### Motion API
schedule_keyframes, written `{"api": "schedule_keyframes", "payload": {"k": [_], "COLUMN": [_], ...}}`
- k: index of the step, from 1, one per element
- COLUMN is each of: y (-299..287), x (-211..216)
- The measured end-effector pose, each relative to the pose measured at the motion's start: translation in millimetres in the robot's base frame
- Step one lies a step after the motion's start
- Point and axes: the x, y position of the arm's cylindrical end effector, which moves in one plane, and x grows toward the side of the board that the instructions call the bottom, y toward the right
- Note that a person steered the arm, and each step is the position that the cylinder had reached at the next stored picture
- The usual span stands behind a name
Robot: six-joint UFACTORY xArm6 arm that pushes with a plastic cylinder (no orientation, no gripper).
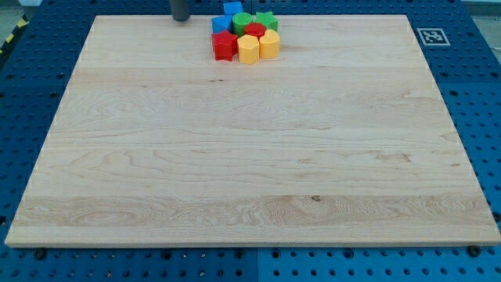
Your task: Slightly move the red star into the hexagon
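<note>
A tight cluster of blocks sits at the view's top centre of the wooden board (250, 149). The red star (224, 46) is at the cluster's lower left, touching the yellow hexagon (248, 49) on its right. A yellow heart-like block (269, 44) sits right of the hexagon. Behind them are a second red block (256, 30), a green block (243, 21), a green star (268, 19) and two blue blocks (221, 23) (232, 9). My tip (181, 19) is at the view's top, up and to the left of the red star, apart from the cluster.
A black-and-white marker tag (431, 35) lies off the board's top right corner. A blue perforated table (477, 94) surrounds the board on all sides.
</note>
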Motion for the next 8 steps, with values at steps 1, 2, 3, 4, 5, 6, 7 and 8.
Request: {"api": "schedule_keyframes", "payload": {"k": [1, 2, 3, 4, 5, 6, 7, 8], "y": [0.7, 0.7, 7.1, 23.3, 27.1, 27.1, 28.7, 44.1], "x": [0.7, 0.7, 0.6, 0.7, 2.4, 9.1, 26.6, 51.7]}}
